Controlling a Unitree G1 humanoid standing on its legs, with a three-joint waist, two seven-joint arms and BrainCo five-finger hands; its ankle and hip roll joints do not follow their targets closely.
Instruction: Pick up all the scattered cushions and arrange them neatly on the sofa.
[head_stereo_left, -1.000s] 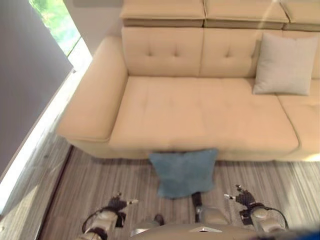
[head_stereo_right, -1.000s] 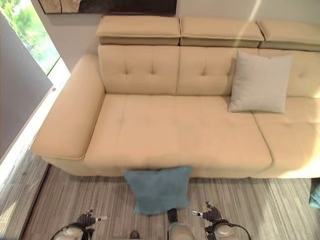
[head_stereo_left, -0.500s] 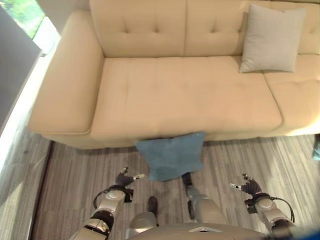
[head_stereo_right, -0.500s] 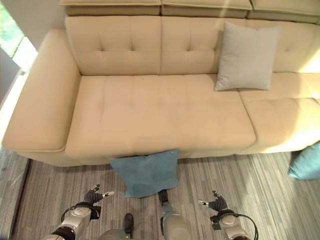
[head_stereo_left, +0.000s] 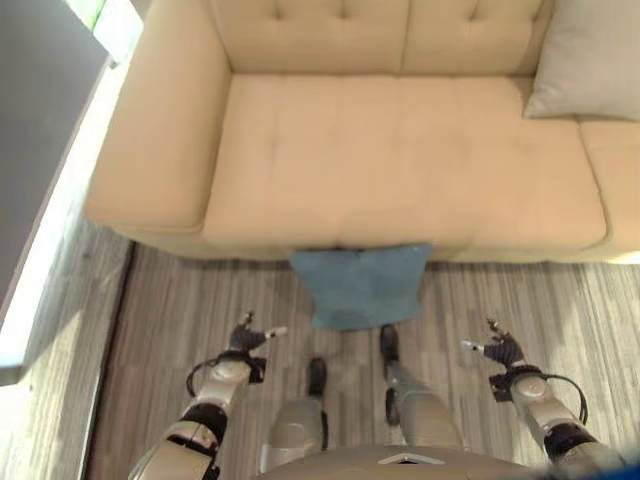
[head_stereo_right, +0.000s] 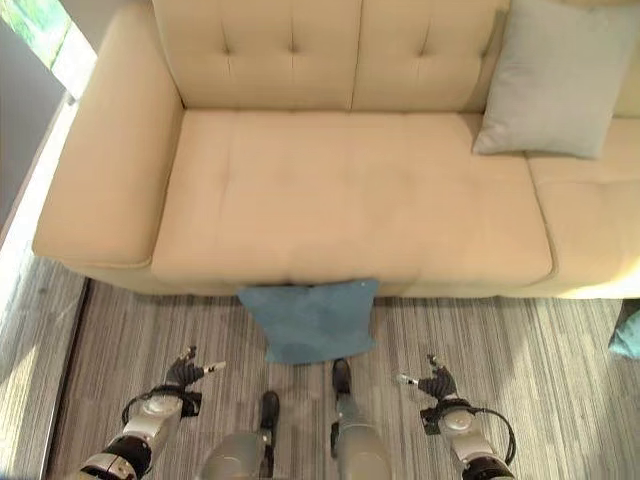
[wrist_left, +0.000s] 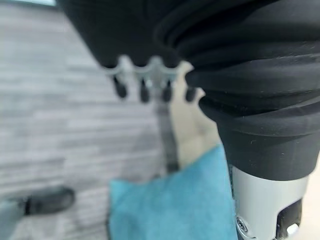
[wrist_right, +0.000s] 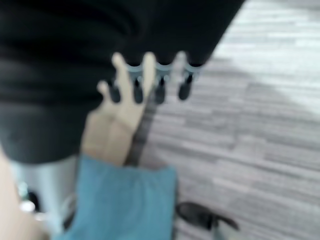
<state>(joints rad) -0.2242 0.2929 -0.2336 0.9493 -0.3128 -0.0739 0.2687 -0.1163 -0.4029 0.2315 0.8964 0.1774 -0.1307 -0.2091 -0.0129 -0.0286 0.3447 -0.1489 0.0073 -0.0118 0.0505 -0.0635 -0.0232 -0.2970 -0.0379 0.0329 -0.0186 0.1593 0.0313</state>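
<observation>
I am holding my left hand (head_stereo_left: 246, 338) and right hand (head_stereo_left: 499, 348) open, empty; the blue cushion (head_stereo_left: 362, 286) is lying against the front of the sofa (head_stereo_left: 400, 160).

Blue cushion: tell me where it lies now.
The blue cushion lies on the striped floor against the sofa front, ahead between both open hands.

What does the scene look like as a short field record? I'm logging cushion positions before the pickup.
blue cushion: on the floor, against the sofa's front edge
grey cushion: upright on the sofa, leaning on the backrest
teal cushion: on the floor, at the right
left hand: open, empty, above the floor
right hand: open, empty, above the floor
</observation>
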